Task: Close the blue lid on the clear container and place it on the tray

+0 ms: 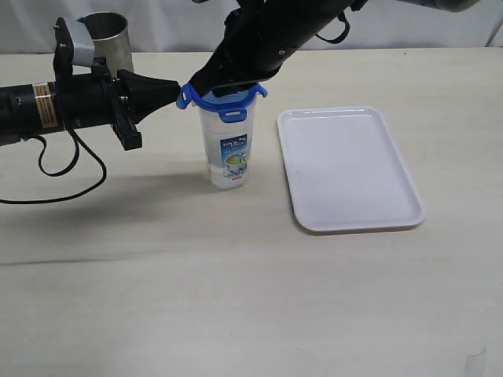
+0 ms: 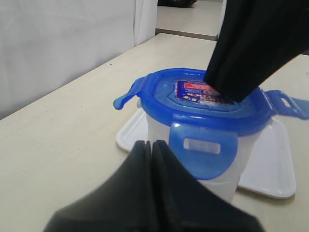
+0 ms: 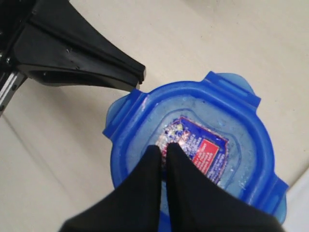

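Pale tabletop (image 1: 236,298) stretched across the whole scene, with a white backdrop (image 1: 157,20) behind it. On it the clear container (image 1: 229,153) stood upright, its printed label facing the exterior camera, and the blue lid (image 1: 233,115) sat on its mouth. One flap (image 2: 203,150) was folded down against the wall, while at least two others stuck out sideways. The right gripper (image 3: 161,147) came down from above with its jaws closed together. It gripped nothing, and its tips rested on the red-and-blue sticker (image 3: 203,150) on the lid's top. The left gripper (image 1: 179,90) reached in level from the side, jaws likewise closed and empty, its tip just beside one outstanding flap; whether it touched could not be told. The tray (image 1: 409,212) lay flat to the right of the container in the exterior view, apart from it. A steel cup (image 1: 106,39) stood at the table's far edge behind the left arm, and a black cable (image 1: 78,173) looped beneath that arm.
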